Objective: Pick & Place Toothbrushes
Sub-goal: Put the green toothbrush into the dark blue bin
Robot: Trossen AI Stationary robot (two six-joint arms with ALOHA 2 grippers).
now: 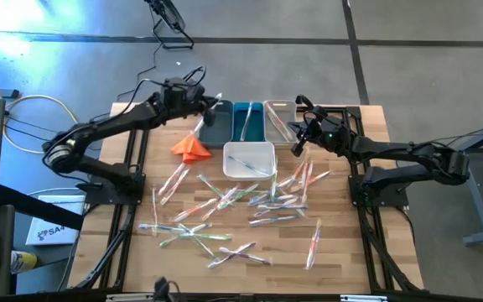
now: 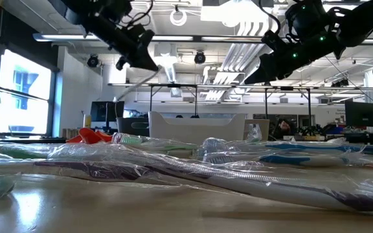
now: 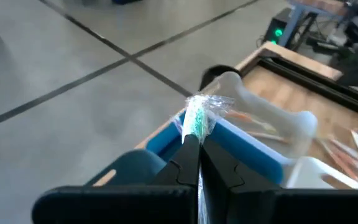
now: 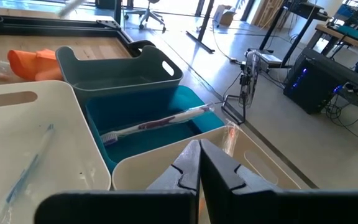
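Observation:
Many wrapped toothbrushes [image 1: 241,201] lie scattered on the wooden table. My left gripper [image 1: 215,102] hovers over the dark grey bin [image 1: 216,127] at the far edge, shut on one green-bristled toothbrush [image 3: 197,118]. My right gripper [image 1: 296,149] hangs shut over the beige bin [image 1: 279,122], and I see nothing between its fingers [image 4: 199,144]. A purple-handled toothbrush [image 4: 160,121] lies in the blue bin [image 4: 148,112]. A blue one [image 4: 30,162] lies in the white bin [image 1: 250,159]. My left gripper pinches the wrapped toothbrush between its two fingers, just behind the green-bristled head [image 3: 197,124], which sticks out past the fingertips. The fingers lie nearly level, slanting slightly down toward the right. The brush is lifted clear, its handle [image 1: 198,127] trailing down and back under the gripper.
The dark grey, blue and beige bins stand in a row along the far edge, with the white bin just in front of them. An orange folded cloth [image 1: 191,148] lies left of the white bin. Black frame rails [image 1: 132,168] run along both table sides.

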